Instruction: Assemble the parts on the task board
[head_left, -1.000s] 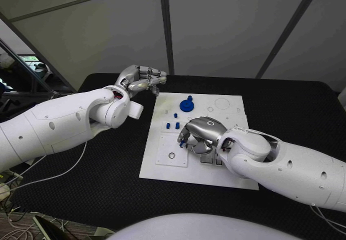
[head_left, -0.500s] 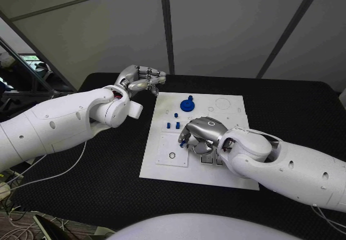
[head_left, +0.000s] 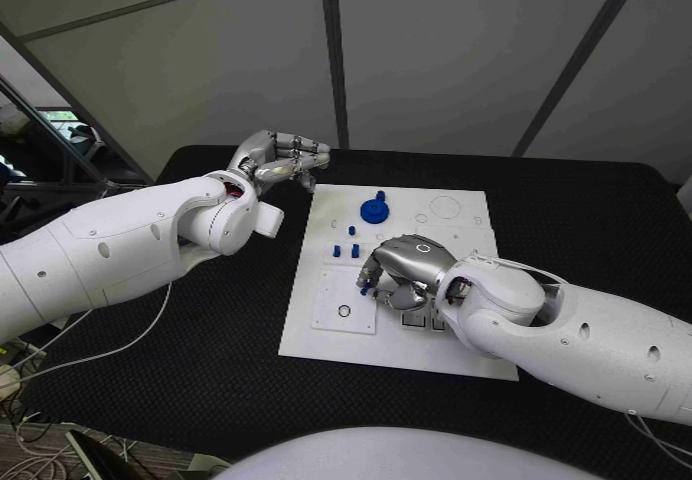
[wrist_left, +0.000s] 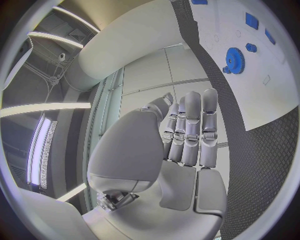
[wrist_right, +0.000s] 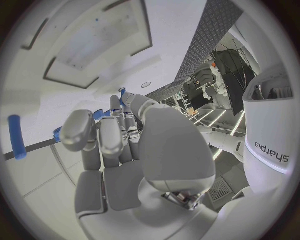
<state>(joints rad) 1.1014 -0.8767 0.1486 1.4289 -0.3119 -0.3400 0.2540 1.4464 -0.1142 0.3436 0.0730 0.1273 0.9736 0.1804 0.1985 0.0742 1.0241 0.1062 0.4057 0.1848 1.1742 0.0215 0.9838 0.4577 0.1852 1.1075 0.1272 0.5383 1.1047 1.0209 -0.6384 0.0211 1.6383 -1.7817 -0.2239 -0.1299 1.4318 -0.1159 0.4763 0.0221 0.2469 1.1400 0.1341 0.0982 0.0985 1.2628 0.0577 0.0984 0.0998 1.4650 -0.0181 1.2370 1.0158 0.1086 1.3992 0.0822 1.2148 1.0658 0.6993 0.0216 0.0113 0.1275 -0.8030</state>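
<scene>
The white task board (head_left: 326, 330) lies in the middle of the black table. My right hand (head_left: 402, 266) is held above the board's middle with its fingers curled, pinching a small blue part (wrist_right: 98, 114) between thumb and fingers; its blue tip peeks out below the hand (head_left: 366, 287). A blue peg (wrist_right: 15, 136) lies on the board beside that hand. A blue gear (head_left: 375, 210) stands at the board's far side, with small blue pieces (head_left: 346, 250) nearer. My left hand (head_left: 283, 156) hangs above the board's far left corner, fingers curled in on nothing (wrist_left: 187, 135). The gear (wrist_left: 235, 57) is off to its side.
Recessed slots and a round hole (head_left: 343, 312) mark the board's near part. Black table (head_left: 173, 350) surrounds the board on all sides. My left forearm (head_left: 130, 240) stretches over the table's left side, my right forearm (head_left: 577, 335) over the board's near right corner.
</scene>
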